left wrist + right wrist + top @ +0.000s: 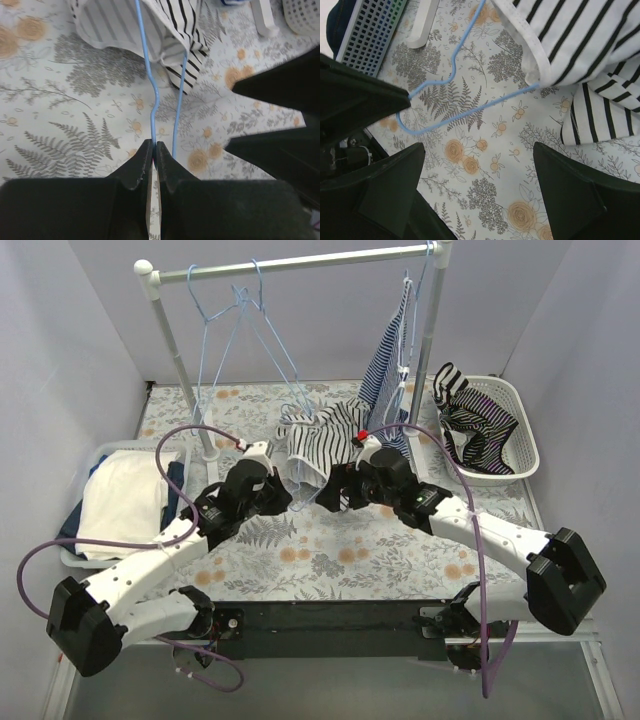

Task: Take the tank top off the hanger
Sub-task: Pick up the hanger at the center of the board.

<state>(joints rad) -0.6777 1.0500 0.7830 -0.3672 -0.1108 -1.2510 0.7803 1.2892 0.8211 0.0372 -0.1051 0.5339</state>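
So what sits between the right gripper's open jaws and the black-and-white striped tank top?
The right wrist view shows the thin blue wire hanger crossing bare floral table cover between the right gripper and the striped tank top.

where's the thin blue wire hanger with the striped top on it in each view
Top external: thin blue wire hanger at centre, between the two arms' wrists, only faintly visible.
Left wrist: hanger at centre, rising from the shut left pincer into the cloth.
Right wrist: hanger at upper left, looping out from under the cloth.
Shared landmark: black-and-white striped tank top.
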